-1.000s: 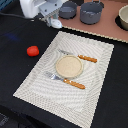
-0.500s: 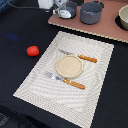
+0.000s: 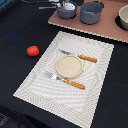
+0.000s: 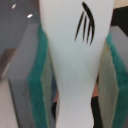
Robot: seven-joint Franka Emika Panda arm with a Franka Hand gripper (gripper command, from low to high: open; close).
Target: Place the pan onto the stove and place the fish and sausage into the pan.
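In the wrist view my gripper is shut on the fish, a flat white toy with dark markings, held between the green pads. In the exterior view the grey-blue pan sits on the pinkish stove at the back, with its thin handle pointing to the exterior view's left. Something white shows at the pan's mouth; I cannot tell whether it is the fish or the gripper. The red sausage lies on the dark table, left of the placemat.
A larger grey pot stands on the stove right of the pan, and another pot at the right edge. A pale woven placemat carries a round plate, a knife and a fork.
The gripper has moved along the back toward the exterior view's right, from left of the pan to over it. The sausage and the placemat items have not moved.
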